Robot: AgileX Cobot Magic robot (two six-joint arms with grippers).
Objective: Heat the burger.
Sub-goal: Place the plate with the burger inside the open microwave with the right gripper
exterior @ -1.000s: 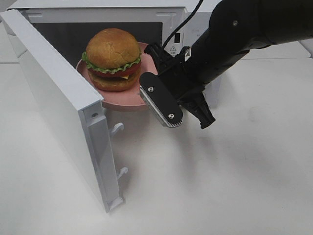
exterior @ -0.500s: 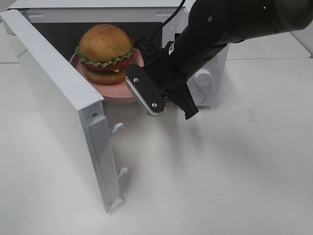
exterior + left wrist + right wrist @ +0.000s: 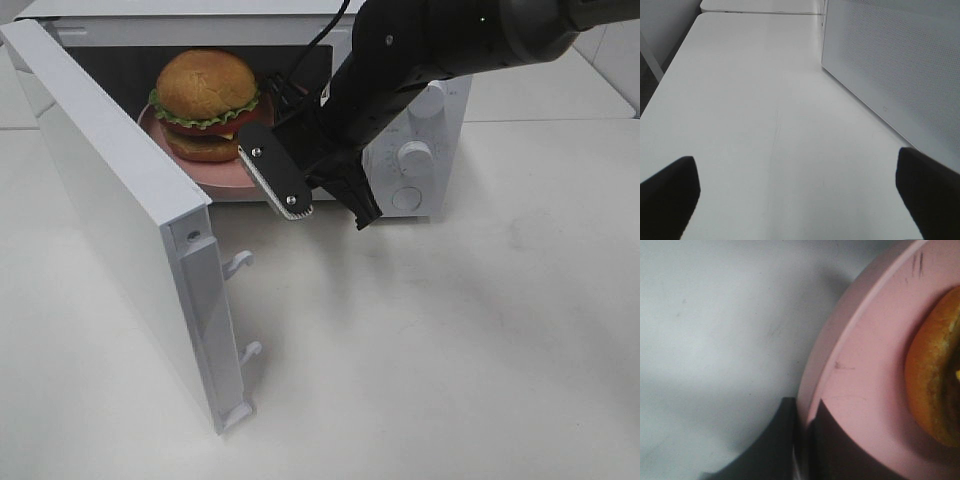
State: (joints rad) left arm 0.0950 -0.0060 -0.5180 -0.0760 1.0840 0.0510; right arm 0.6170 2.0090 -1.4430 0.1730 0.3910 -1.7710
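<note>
While the burger (image 3: 205,100) rides on a pink plate (image 3: 222,174) at the mouth of an open microwave (image 3: 430,150), upper left-centre of the overhead frame, the right gripper (image 3: 258,140) meets the plate's near edge, its black arm (image 3: 430,60) slanting in from the upper right. The oven's door (image 3: 120,190) stands swung wide, running from upper left toward bottom centre-left. Two round knobs (image 3: 415,155) show on the control panel, right of centre. A white table (image 3: 450,350) fills the lower half.

The overhead cam gives the full setup: bun, lettuce, red and yellow layers, approx. centred on the plate. It does not show the exact contact pt, which the arm partly covers. The right wrist cam supplies that. Its dark jaws are pressed together on the plate's rim, one above the edge and one below, w/ a sliver of brown bun at the frame's right edge. Whether the plate rests on the oven floor can't be told from either view.

Only the left wrist cam shows the left gripper (image 3: 799,200). Its two dark fingertips (image 3: 667,195) sit far apart at the lower corners, w/ bare tabletop between them and a dotted white panel (image 3: 890,65) at upper right.
</note>
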